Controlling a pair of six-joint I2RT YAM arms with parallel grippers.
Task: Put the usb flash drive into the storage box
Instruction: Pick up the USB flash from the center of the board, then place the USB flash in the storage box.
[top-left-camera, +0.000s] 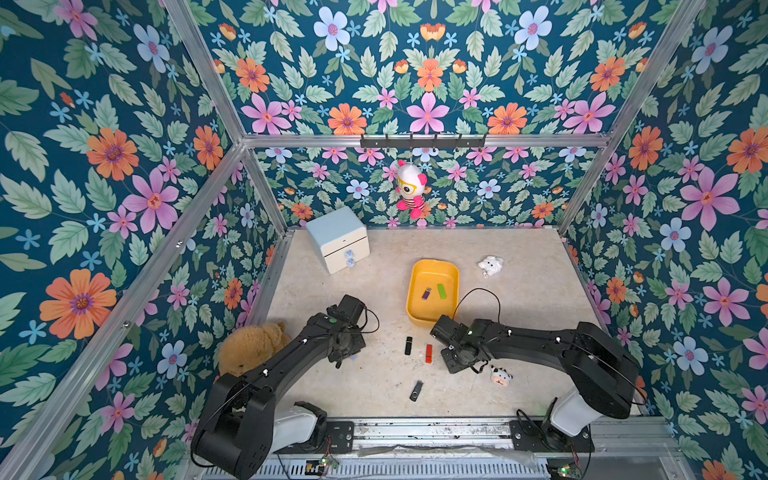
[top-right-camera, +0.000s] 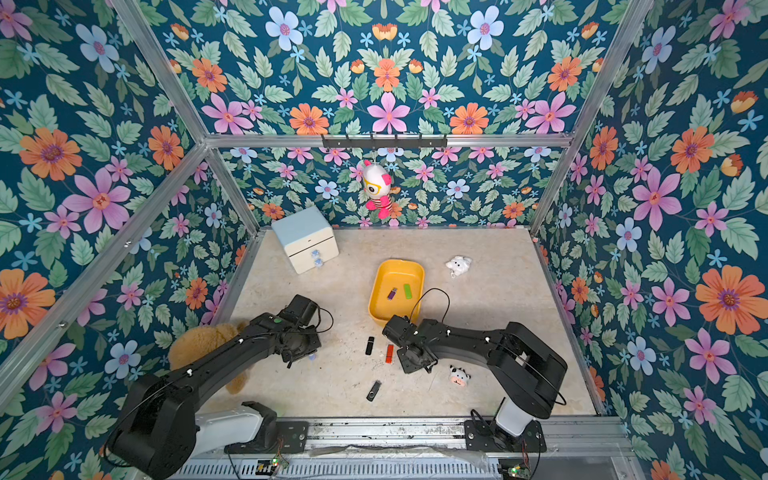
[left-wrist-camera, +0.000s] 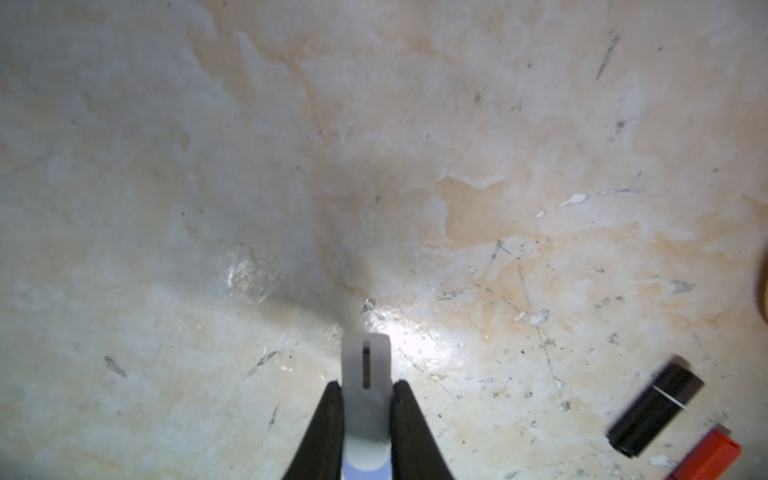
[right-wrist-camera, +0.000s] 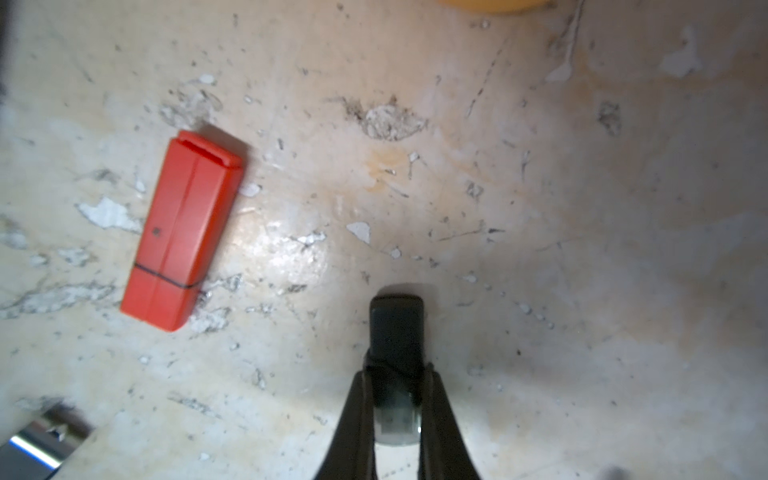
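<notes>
The yellow storage box stands mid-table in both top views, with a purple drive and a green drive inside. In the left wrist view my left gripper is shut on a white usb flash drive with a pale blue end, low over bare table left of the box. In the right wrist view my right gripper is shut on a black usb flash drive close to the table, just in front of the box. In the top views the right held drive is hidden under the wrist, and only the pale blue end of the left one peeks out.
Loose on the table between the arms lie a black capped drive, a red drive and a black swivel drive. A pale blue drawer cabinet stands back left. A brown plush bear, a cow toy and a white plush lie around.
</notes>
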